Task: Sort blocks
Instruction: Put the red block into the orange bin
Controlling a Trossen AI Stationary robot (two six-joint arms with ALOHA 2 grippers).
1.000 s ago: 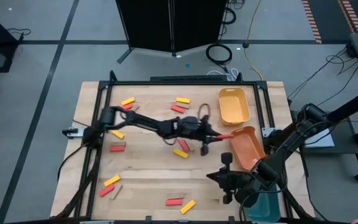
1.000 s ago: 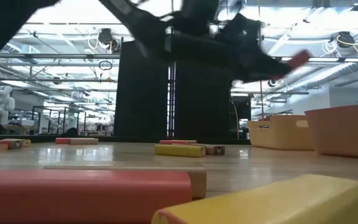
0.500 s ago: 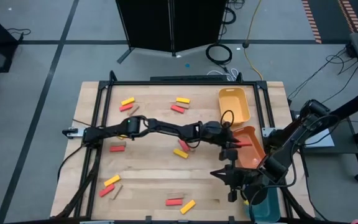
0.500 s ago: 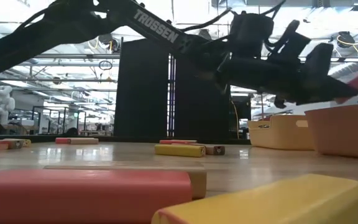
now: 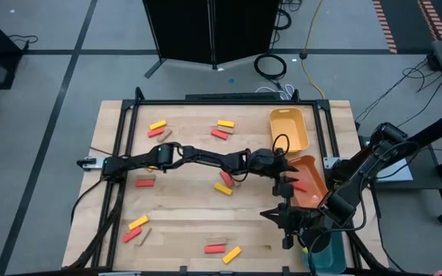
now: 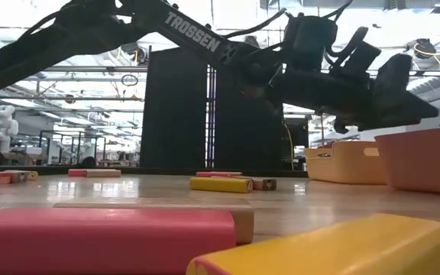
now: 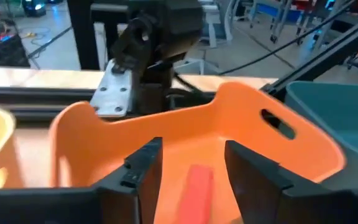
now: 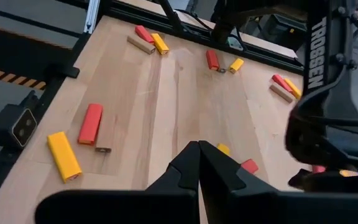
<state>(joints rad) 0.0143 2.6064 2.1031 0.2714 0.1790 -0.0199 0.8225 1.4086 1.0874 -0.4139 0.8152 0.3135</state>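
left end effector (image 5: 288, 182) over orange tray (image 5: 314, 193) at counter's 3 o'clock, fingers apart, holding nothing | red block (image 7: 196, 190) lies loose in tray directly beneath, long axis running away from the fingers | yellow tray (image 5: 288, 129) at 1 o'clock, nothing visible inside | remaining blocks (image 5: 222, 185) scattered toward 9 o'clock, left arm nearer | right end effector (image 8: 199, 163) at 5 o'clock, fingers together, idle

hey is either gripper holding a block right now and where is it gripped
No. The left gripper is open over the orange tray, a red block lying loose below it. The right gripper is shut on nothing.
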